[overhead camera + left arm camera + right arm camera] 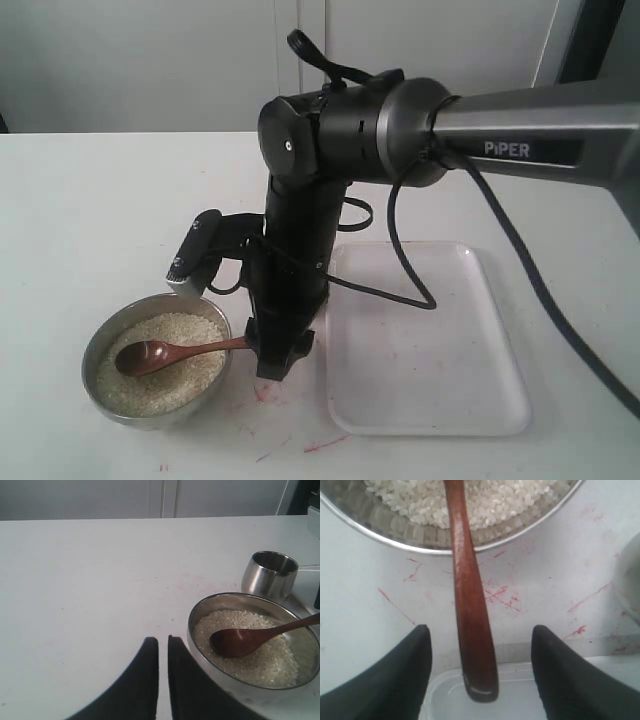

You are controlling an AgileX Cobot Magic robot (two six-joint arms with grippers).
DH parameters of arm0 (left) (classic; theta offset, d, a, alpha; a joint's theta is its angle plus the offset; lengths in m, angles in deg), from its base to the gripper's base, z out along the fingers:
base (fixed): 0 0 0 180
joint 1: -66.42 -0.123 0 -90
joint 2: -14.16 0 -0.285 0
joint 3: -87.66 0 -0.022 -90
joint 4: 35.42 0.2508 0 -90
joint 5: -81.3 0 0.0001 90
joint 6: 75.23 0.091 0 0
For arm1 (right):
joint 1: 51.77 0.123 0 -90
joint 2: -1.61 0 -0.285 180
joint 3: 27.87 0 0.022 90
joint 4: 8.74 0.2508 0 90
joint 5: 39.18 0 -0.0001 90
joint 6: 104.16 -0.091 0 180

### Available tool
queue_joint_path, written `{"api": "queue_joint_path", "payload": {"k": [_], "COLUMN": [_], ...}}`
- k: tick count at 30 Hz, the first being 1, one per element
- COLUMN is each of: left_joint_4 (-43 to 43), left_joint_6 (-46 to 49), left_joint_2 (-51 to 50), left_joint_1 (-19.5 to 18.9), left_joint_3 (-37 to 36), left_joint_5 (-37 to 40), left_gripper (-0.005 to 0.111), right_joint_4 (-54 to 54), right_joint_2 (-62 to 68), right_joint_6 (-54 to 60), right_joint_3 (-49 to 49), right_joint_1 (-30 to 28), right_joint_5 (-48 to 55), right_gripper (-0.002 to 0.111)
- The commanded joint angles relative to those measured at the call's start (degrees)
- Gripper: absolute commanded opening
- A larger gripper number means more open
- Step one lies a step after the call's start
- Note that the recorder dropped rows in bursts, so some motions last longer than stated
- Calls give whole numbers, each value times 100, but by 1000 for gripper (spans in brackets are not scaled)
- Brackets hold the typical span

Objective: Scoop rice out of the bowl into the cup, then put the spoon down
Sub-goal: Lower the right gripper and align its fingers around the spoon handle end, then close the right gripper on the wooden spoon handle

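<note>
- Exterior view: the bowl sits near and to the left on the table, with rice in it. The spoon lies on the grains, its handle running right toward the right gripper. That gripper points down at the handle's end, beside the white tray. How wide it stands cannot be told here. The cup is hidden, and so is the left gripper.
- Left wrist view: this shows the cup, upright, seemingly empty, just beside the bowl. The left gripper is over bare table, fingers nearly together and holding nothing.
- Right wrist view: only here are the right gripper's fingers plainly spread wide, one on each side of the handle and touching neither side. The handle's tip lies over the tray's rim.
- Risk: a grip this close to the tip leaves a long lever. The spoon could twist or sag when lifted and shed rice before reaching the cup. A finger closing off-centre could flick grains out.
</note>
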Motion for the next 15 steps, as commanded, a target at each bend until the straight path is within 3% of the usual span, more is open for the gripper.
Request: {"api": "queue_joint_path", "payload": {"k": [1,7,15], "left_joint_4": [-37,-37,-37], "left_joint_6": [-10,-10,-10], "left_joint_2": [-4,-4,-4], "left_joint_1": [-9,-9,-9], "left_joint_3": [41,41,41], "left_joint_5": [-19,-19,-19], "left_gripper": [14,14,14], "right_joint_4": [13,13,13], "right_joint_2": [-7,-7,-7], "right_joint_6": [-22,-22,3], "right_joint_3": [31,31,31], "right_joint_1": [7,7,7], "right_joint_5": [71,71,71], "right_gripper": [55,39,29]}}
